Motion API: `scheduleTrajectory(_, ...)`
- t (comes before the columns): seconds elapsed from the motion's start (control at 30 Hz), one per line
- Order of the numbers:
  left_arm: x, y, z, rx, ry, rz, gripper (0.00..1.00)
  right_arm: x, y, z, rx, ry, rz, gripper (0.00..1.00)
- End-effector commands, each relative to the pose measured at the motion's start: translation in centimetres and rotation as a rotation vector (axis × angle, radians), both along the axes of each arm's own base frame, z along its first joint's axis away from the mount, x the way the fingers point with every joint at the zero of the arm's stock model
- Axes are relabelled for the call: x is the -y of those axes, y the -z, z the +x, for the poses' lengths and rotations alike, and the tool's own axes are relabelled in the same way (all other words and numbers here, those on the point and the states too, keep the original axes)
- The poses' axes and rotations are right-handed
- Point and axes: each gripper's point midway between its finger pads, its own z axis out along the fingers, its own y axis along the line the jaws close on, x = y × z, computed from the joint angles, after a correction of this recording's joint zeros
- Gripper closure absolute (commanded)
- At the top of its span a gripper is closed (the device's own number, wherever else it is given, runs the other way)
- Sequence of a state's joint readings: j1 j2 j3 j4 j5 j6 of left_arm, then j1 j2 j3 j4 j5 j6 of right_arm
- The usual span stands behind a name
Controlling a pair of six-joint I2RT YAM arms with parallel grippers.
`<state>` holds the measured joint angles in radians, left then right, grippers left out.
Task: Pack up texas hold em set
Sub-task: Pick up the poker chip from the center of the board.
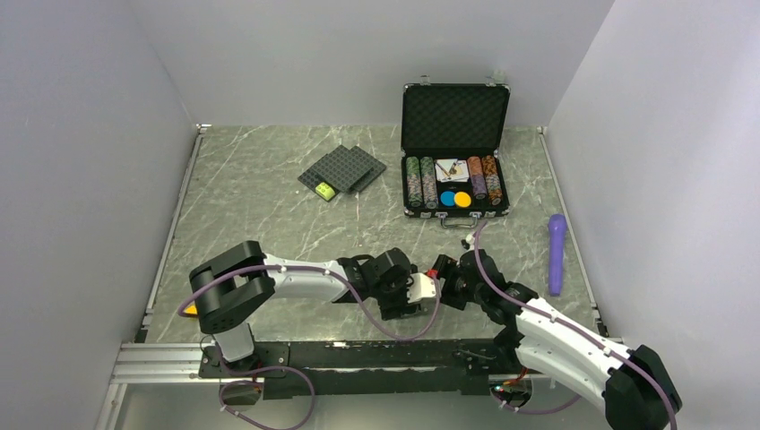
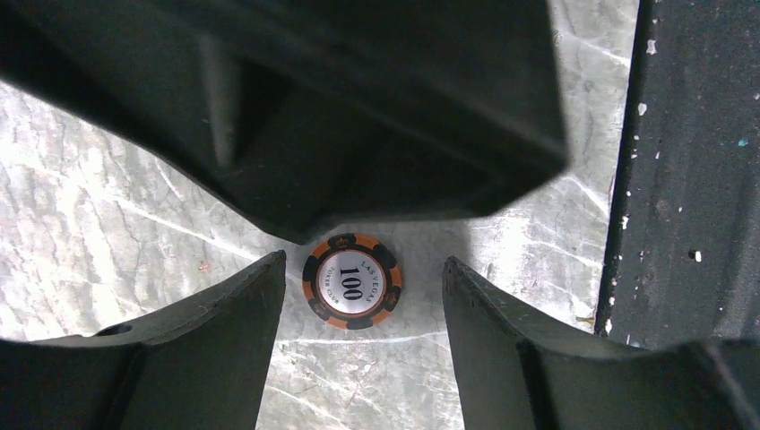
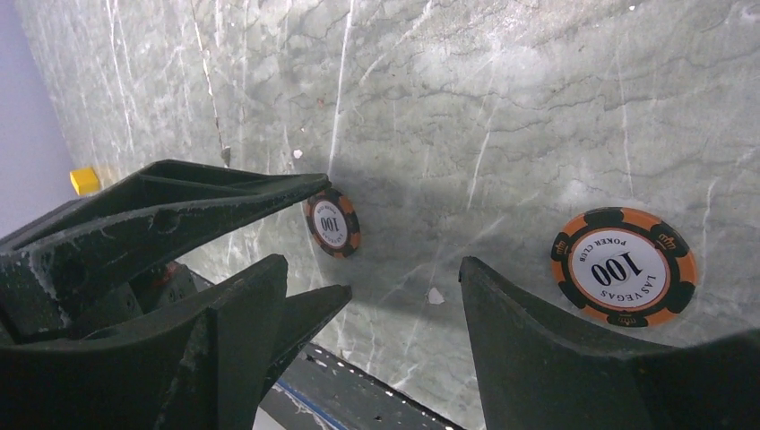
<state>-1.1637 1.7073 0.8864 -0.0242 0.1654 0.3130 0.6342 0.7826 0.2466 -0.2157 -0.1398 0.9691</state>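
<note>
At the near edge of the bench (image 1: 269,215) both arms fold inward and low, wrists bent down, their hands almost meeting over one patch; the left hand (image 2: 363,269) is open, its two fingers spread on either side of an orange-and-black chip (image 2: 351,280) marked 100. The chip lies flat on the surface, roughly centred in the gap and touching neither finger. A round disc has no long axis, so I judge the approach angle matters little; the difficulty is that the fingers must reach the surface and pinch across a thin edge.

The right hand (image 3: 372,269) is open too and holds nothing; a second orange chip (image 3: 625,267) lies flat just beyond one of its fingers, outside the gap, at the right of that wrist view; this hand would need to shift sideways to straddle it. The left arm looks the better placed.

Far across the bench, well apart from both chips, the briefcase (image 1: 455,116) stands open with stacks of chips (image 1: 420,182) in its tray; the carry runs away from the arms, slightly toward the right arm's side.
</note>
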Motion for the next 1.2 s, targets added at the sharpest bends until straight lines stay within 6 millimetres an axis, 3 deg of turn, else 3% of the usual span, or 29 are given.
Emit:
scheduleTrajectory(0.0,-2.1,2.7,-1.0,-0.100,-0.002,0.114,0.31,-0.3,-0.2,0.0,0.012,0.001,0.030,0.25)
scheduleTrajectory(0.27,-3.2,3.4,-0.5,-0.177,-0.034,0.150,0.32,-0.4,-0.1,-0.1,0.010,-0.006,0.036,0.25)
scheduleTrajectory(0.67,-5.8,4.3,-1.9,-0.239,-0.052,0.259,0.35,-0.3,0.1,-0.3,0.008,-0.003,0.047,0.25)
scheduleTrajectory(0.97,-5.7,4.3,-2.3,-0.253,-0.041,0.260,0.38,-0.3,0.3,-0.5,0.003,0.001,0.056,0.25)
scheduleTrajectory(1.17,-5.7,4.6,-3.4,-0.272,-0.023,0.269,0.50,-0.4,0.3,-0.4,0.005,0.008,0.064,0.25)
